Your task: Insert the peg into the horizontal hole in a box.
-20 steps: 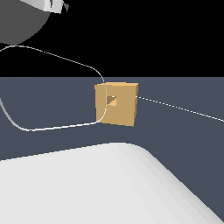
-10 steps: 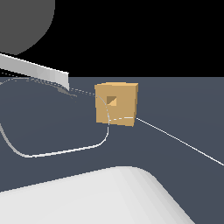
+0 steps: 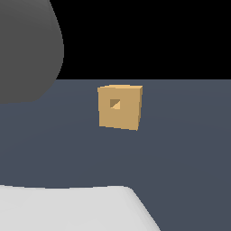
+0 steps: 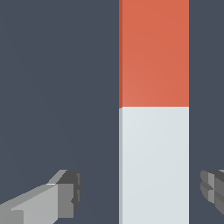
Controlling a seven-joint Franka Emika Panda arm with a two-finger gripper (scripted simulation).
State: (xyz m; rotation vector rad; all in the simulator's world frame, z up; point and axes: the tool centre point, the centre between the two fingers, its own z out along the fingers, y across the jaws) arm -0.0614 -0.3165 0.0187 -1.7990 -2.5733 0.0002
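While the gripper (image 4: 140, 197) stands wide open, its fingers (image 4: 65, 194) flank the peg's (image 4: 154, 109) pale end with clear gaps on both sides. Elsewhere, the box (image 3: 120, 107) sits on the dark floor (image 3: 180, 149), the hole (image 3: 115, 103) unobstructed.

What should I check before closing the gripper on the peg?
1. Peg between the fingers: ok. In the wrist view the peg runs through the gap of the gripper.
2. Gripper open: ok. Space shows between each of the fingers and the peg.
3. Centred: not ok. The gap is wider on one side than on the other.
4. Grasp end: ok. The fingers flank the pale end, not the orange-red end.
5. Box upright, hole unblocked: ok in the exterior view.
6. Peg lined up with the hole: cannot tell; no view shows both.
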